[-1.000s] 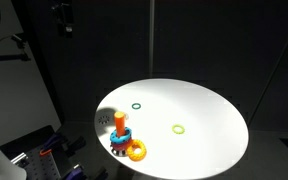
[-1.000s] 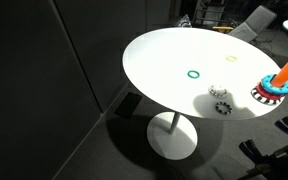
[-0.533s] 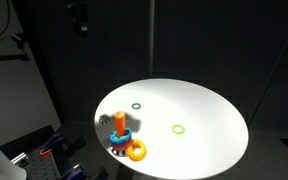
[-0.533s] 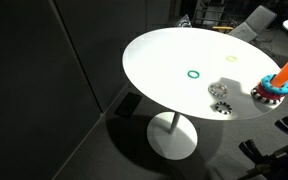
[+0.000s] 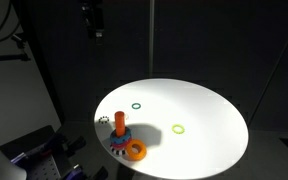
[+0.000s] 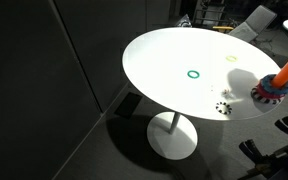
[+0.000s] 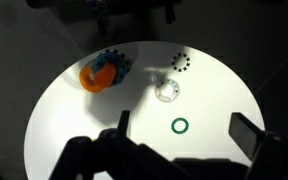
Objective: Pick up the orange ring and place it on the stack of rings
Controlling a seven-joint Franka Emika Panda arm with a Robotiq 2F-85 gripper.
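Approach: the gripper [image 7: 181,122] hangs wide open, empty, well above the stack of rings [image 5: 119,132]. Next, descend onto the orange ring [image 5: 136,150] beside it.

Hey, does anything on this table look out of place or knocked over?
Only the orange ring: it sits on the table right beside the base of the stack of rings, near the rim, rather than on the stack. Nothing looks spilled or broken.
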